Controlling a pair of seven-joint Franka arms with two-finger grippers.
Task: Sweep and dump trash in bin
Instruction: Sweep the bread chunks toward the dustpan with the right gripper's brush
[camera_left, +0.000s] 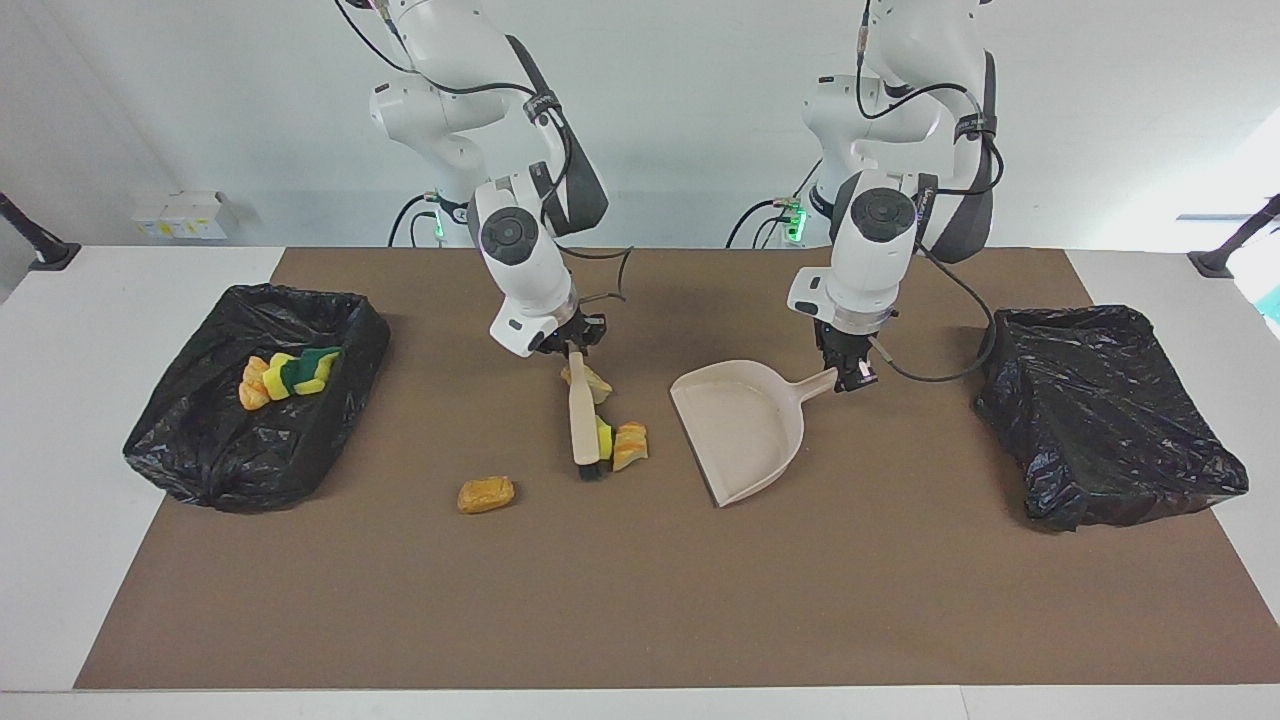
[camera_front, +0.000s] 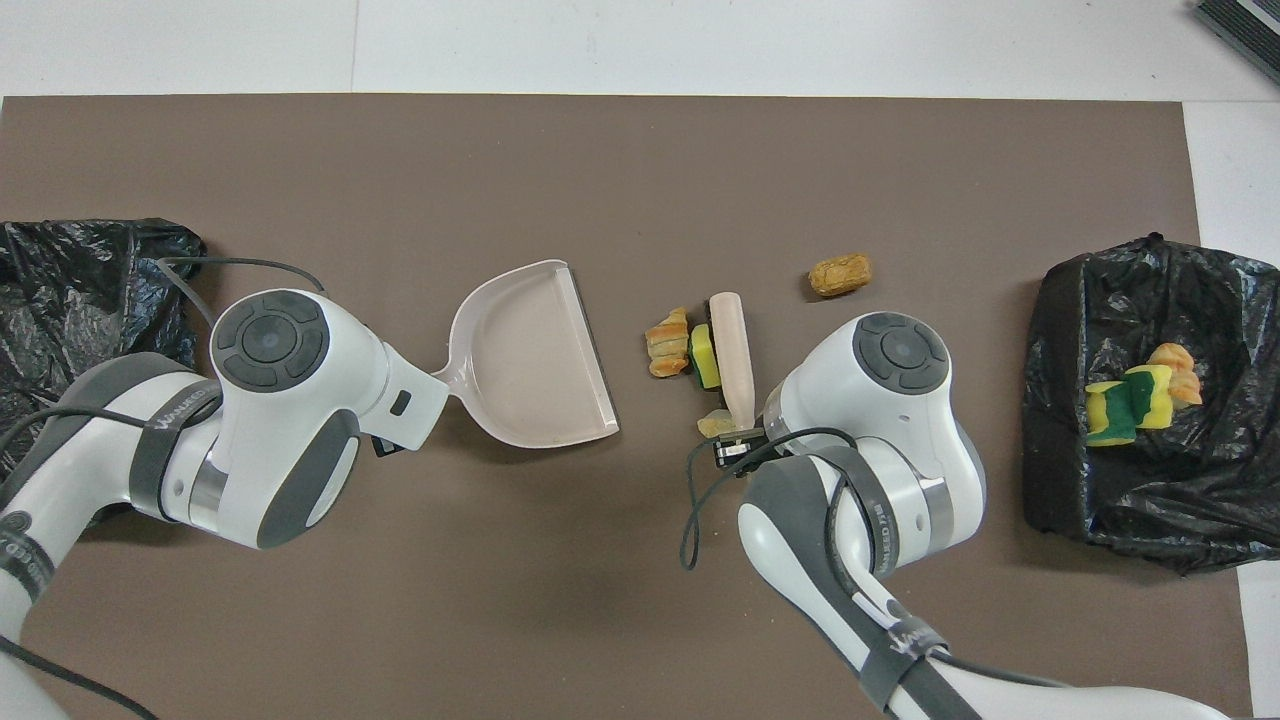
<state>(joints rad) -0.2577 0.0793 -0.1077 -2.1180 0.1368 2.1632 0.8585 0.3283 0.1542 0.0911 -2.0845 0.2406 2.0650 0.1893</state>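
Trash beside brush, one bit half-hidden

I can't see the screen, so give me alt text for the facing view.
The right gripper pushes a brush and trash bits toward a dustpan held by the left gripper; one bread-like piece lies apart.

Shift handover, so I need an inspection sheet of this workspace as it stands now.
Surface: brown mat on white table.
Job's things: three bits between brush and dustpan; tan bit stranded alone; more in the bin at the right arm's end; other bin shows none.
Clutter: nothing seen.
Grippers: right gripper shut on brush; left gripper shut on dustpan handle.
Cables: looped at both wrists.
Surroundings: white wall, small boxes.
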